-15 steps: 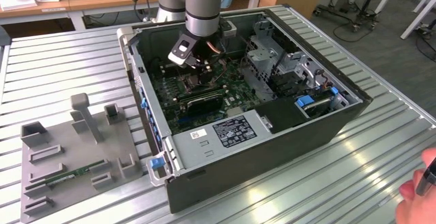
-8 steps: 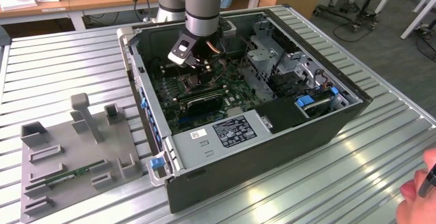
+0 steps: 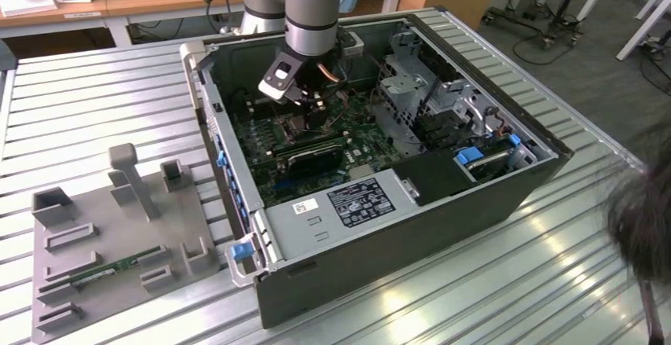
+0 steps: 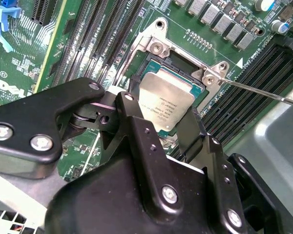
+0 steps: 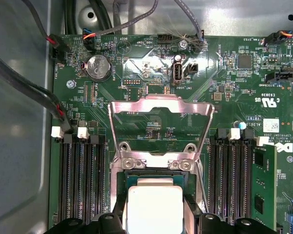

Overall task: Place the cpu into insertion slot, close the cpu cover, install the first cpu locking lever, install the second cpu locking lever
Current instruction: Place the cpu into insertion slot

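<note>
While the arm is reaching down into the open computer case point(image 3: 451, 203), the gripper point(image 3: 302, 93) is hanging directly over the insertion slot point(image 4: 179, 59).

- Tool: in both wrist views the two black fingers point(image 4: 132, 122) are pressing on opposite edges of the cpu point(image 4: 166, 100) point(image 5: 155, 207), so the gripper is gripping the chip, not standing apart from it.
- Chip: it is lying face-up, square over the socket, with the dark socket floor peeking out along one side. Whether it is fully seated or riding just above the rim I cannot tell; it may be tipping slightly.
- The cpu cover point(image 5: 161, 103) is standing swung back on its hinge, its window showing green board point(image 5: 224, 97) behind it.
- A thin metal lever point(image 4: 263, 92) is sticking out sideways past the socket corner.

Handling, as I am judging it: the chip is looking light, stiff and thin. Its smooth metal face is offering little friction. Its underside and the socket contacts are likely delicate. The side edges are seeming the only sensible hold, kept level, with a gentle squeeze and no downward push.
</note>
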`<state>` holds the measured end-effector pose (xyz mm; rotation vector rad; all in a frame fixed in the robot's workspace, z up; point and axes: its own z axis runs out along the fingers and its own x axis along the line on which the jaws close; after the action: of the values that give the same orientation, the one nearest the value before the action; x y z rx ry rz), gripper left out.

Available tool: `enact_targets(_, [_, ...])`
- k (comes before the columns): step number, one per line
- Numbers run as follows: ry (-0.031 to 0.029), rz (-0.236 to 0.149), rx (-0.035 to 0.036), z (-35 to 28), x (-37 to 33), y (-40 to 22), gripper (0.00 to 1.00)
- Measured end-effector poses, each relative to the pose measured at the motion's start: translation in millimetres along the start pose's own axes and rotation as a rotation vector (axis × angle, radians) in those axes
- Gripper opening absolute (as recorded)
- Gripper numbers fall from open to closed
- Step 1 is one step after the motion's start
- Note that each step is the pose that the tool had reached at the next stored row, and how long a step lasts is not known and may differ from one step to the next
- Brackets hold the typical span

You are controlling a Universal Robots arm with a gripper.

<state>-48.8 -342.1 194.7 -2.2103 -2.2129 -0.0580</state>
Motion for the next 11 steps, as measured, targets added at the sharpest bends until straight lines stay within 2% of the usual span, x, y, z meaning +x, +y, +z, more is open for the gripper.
enact_targets(11, [-0.0001, 0.000, 0.0000, 0.8, 0.0, 0.0, 0.54])
